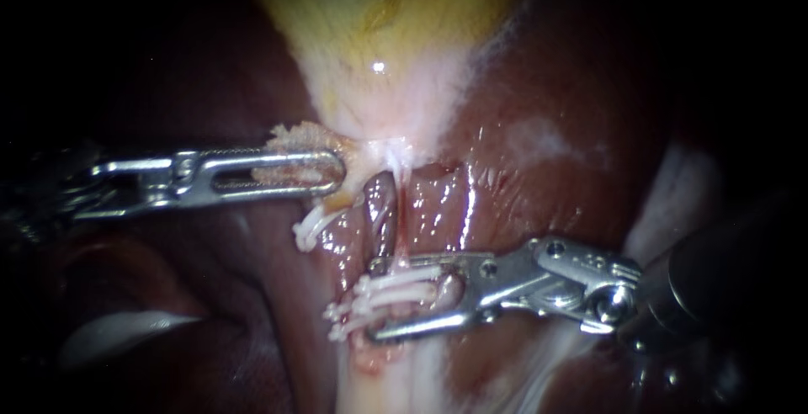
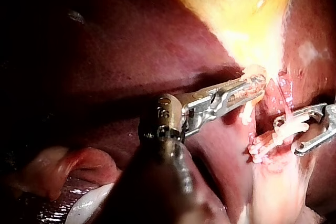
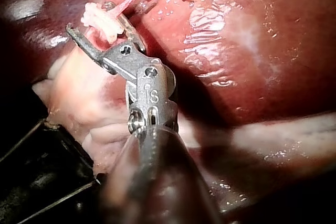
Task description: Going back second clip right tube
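My right instrument (image 1: 373, 299) comes in from the right, its jaws open and straddling the right tube (image 1: 383, 212) where several white clips (image 1: 383, 289) sit across it. In the right wrist view the same jaws (image 3: 92, 19) stand apart around the clips (image 3: 97, 15). My left instrument (image 1: 335, 170) comes in from the left, its jaws shut on pale tissue at the neck of the gallbladder (image 1: 379, 10). One more white clip (image 1: 310, 230) lies just below those jaws. The left wrist view shows the left instrument (image 2: 254, 86) with the right instrument (image 2: 286, 136) and the clips (image 2: 270, 141) beyond it.
Dark red liver (image 1: 539, 178) lies on both sides of the tubes, wet and shiny. A pale fold of tissue (image 1: 118, 330) sits low on the left. A whitish strand (image 1: 396, 380) runs down from the clips. A black frame (image 3: 42, 166) lies beside the right shaft.
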`<control>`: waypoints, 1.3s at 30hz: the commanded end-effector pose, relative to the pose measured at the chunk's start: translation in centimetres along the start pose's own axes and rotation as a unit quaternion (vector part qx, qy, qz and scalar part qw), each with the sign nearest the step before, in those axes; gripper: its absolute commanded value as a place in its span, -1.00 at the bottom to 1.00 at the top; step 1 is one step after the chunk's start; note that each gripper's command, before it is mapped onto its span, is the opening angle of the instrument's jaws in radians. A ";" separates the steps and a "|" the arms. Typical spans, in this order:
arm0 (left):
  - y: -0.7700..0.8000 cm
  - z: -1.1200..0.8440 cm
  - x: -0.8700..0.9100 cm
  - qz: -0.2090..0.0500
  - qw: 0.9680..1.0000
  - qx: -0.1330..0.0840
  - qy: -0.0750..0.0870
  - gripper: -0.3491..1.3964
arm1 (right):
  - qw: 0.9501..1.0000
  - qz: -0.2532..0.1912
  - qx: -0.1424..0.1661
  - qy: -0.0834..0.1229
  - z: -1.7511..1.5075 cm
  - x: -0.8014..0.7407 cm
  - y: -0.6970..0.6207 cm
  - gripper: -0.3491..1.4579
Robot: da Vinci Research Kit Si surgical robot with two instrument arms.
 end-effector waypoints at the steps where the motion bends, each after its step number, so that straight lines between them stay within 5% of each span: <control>1: 0.00 0.00 0.00 0.000 1.000 0.000 0.000 -1.00 | 1.000 -0.003 -0.005 0.000 -0.01 0.00 0.03 -0.06; 11: 0.00 0.00 0.01 0.000 1.000 0.000 0.000 -1.00 | 0.999 -0.019 -0.037 0.002 -0.27 -0.09 0.27 -0.06; 18: 0.00 0.00 0.01 0.000 1.000 0.000 0.000 -1.00 | 0.996 -0.073 -0.049 -0.008 -0.58 -0.07 0.25 -0.06; 24: 0.01 0.00 0.01 0.000 1.000 0.000 0.000 -1.00 | 0.992 -0.112 -0.052 -0.013 -0.97 0.12 0.22 -0.06; 32: 0.00 0.00 0.01 0.000 1.000 0.000 0.000 -1.00 | 0.989 -0.139 -0.051 -0.017 -1.29 0.39 0.08 -0.06; 39: 0.03 0.03 0.03 0.001 1.000 0.000 0.000 -1.00 | 0.989 -0.141 -0.049 -0.017 -1.33 0.43 0.04 -0.06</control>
